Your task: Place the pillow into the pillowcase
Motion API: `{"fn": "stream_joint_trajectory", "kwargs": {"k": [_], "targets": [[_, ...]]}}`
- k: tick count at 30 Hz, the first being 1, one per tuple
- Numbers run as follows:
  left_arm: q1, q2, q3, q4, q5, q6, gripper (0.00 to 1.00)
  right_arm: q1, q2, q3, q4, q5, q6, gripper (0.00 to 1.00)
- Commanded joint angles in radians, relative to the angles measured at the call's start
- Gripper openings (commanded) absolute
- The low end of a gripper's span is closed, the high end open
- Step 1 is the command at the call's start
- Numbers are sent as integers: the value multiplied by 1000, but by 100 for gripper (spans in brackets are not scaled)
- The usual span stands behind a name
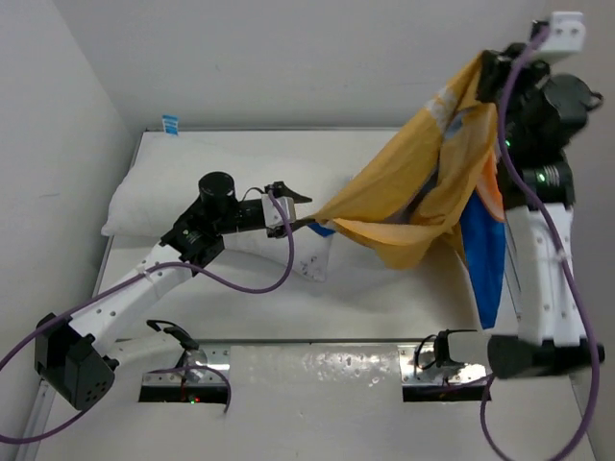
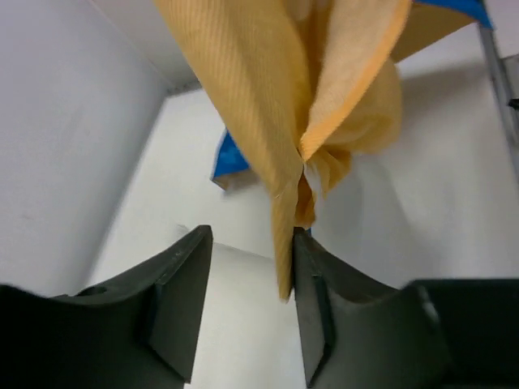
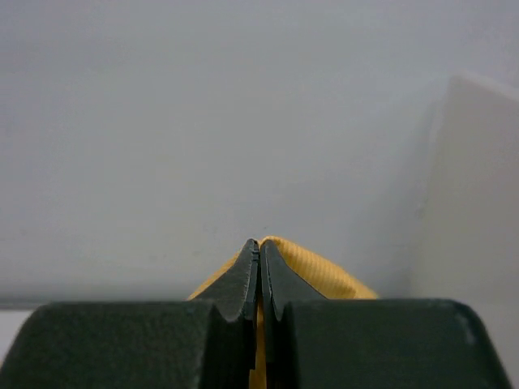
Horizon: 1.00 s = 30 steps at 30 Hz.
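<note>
Pillowcase [image 1: 404,197] hangs in the air over the right side of the bench [image 1: 384,307], orange side mostly showing, drawn out in a slanting sheet between the two arms. Its top corner is up high, where the right fingers [image 3: 246,279] are pressed tight together on a fold of the orange cloth. From there it falls and narrows down to a low corner at the left fingers [image 2: 188,275]. Those are spread, with a plain gap between them; the orange edge lies against the inner face of one finger and the other stands clear of it. The blue side [image 1: 485,259] hangs in a strip just beside the right arm [image 1: 543,269], and a scrap of blue shows at the low corner too.

Pillow [image 1: 173,192] lies flat at the back left of the bench, along the wall, wholly outside the pillowcase, its tag [image 1: 170,123] at the far corner. The left arm [image 1: 125,288] reaches across its near edge.
</note>
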Motion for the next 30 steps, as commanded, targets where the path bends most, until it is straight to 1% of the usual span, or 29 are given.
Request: {"fn": "stream_joint_trajectory", "kwargs": {"k": [1, 2, 4, 5, 6, 7, 8, 9, 10, 11, 12, 13, 14, 15, 16, 17, 18, 19, 20, 21, 22, 23, 24, 25, 27, 28, 30], "targets": [[31, 5, -25, -44, 97, -49, 44, 62, 199, 116, -69, -95, 93, 0], [38, 1, -31, -84, 102, -49, 57, 106, 277, 131, -81, -94, 101, 0], [57, -13, -52, -118, 87, -48, 67, 148, 339, 141, -89, -84, 119, 0], [63, -21, -58, -132, 73, -42, 75, 190, 400, 139, -91, -62, 119, 4], [66, -25, -71, -136, 59, -39, 78, 212, 433, 138, -97, -55, 121, 17], [77, -35, -74, -140, 44, -39, 81, 224, 465, 137, -103, -54, 121, 27], [83, -39, -80, -133, 17, -54, 84, 246, 538, 141, -115, -54, 133, 36], [94, -39, -81, -130, 0, -66, 85, 251, 580, 150, -127, -54, 140, 57], [100, -42, -81, -124, -25, -77, 87, 254, 623, 165, -147, -54, 148, 64], [106, -42, -81, -112, -33, -92, 87, 251, 667, 232, -217, -81, 162, 72], [117, -42, -81, -109, -37, -99, 88, 252, 753, 275, -271, -86, 168, 87], [121, -45, -81, -103, -48, -103, 88, 251, 788, 368, -371, -90, 171, 91], [127, -42, -80, -101, -53, -103, 88, 255, 812, 399, -400, -90, 173, 96], [131, -44, -83, -101, -62, -103, 88, 255, 822, 403, -411, -90, 170, 99], [135, -44, -83, -103, -64, -99, 88, 257, 807, 354, -386, -90, 158, 99], [137, -41, -81, -106, -70, -94, 88, 257, 742, 310, -355, -86, 154, 99], [135, -38, -83, -106, -74, -88, 88, 258, 699, 256, -315, -80, 148, 99], [137, -33, -81, -103, -83, -88, 88, 258, 654, 136, -236, -71, 144, 99], [137, -30, -85, -100, -83, -88, 88, 255, 610, 77, -202, -69, 144, 99], [137, -30, -89, -86, -87, -88, 88, 254, 526, 23, -168, -66, 141, 97], [135, -30, -92, -80, -87, -88, 88, 251, 485, -76, -116, -64, 133, 95], [135, -30, -94, -75, -87, -88, 88, 249, 450, -123, -96, -55, 130, 91], [134, -30, -98, -69, -87, -89, 88, 248, 384, -160, -83, -54, 124, 79], [132, -29, -100, -66, -88, -88, 88, 246, 358, -222, -69, -54, 119, 69], [131, -24, -103, -66, -87, -86, 88, 241, 294, -269, -71, -29, 122, 35], [128, -27, -103, -66, -87, -86, 88, 238, 278, -304, -80, -28, 133, 0], [128, -24, -104, -66, -85, -82, 88, 232, 232, -350, -95, -43, 145, 0]]}}
